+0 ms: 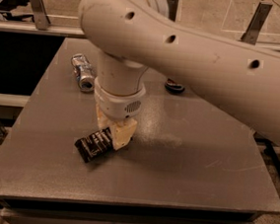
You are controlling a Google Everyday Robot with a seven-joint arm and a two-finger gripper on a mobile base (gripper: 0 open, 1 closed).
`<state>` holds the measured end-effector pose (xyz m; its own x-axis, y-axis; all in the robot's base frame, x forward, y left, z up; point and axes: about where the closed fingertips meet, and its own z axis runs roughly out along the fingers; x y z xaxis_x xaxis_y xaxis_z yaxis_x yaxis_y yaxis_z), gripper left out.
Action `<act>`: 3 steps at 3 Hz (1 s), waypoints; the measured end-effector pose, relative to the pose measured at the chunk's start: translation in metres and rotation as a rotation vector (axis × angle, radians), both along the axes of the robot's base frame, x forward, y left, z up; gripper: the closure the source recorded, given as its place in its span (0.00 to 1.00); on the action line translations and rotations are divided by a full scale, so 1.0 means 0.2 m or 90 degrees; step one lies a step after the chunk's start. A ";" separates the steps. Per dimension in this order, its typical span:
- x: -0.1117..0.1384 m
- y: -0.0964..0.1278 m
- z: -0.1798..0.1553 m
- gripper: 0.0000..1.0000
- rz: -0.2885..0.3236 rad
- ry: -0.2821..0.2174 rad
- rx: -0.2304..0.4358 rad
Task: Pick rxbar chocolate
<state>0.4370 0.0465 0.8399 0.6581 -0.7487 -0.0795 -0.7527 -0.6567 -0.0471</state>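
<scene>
gripper (114,133) down at table (198,179) surface, about 8 o'clock from table centre, over 2 o'clock end of snack bar (92,145). jaws are shut, i cannot tell whether they pinch it. snack bar lies flat, slanted, white lettering up. silver can (82,72) on its side at 11 o'clock, well apart. dark round thing (174,87) at 1 o'clock, partly hidden by arm (209,66).

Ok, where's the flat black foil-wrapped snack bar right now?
The black foil-wrapped snack bar lies front-left on the grey table in the camera view, its right end under the tan gripper, with the crushed silver can farther back.
</scene>
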 end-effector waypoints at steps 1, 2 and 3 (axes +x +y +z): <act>0.06 -0.06 0.18 1.00 -0.036 -0.005 0.051; 0.07 -0.13 0.39 1.00 -0.061 -0.033 0.097; 0.07 -0.20 0.57 1.00 -0.087 -0.078 0.151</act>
<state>0.4514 0.0059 0.9544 0.5680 -0.8012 -0.1882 -0.8126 -0.5095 -0.2830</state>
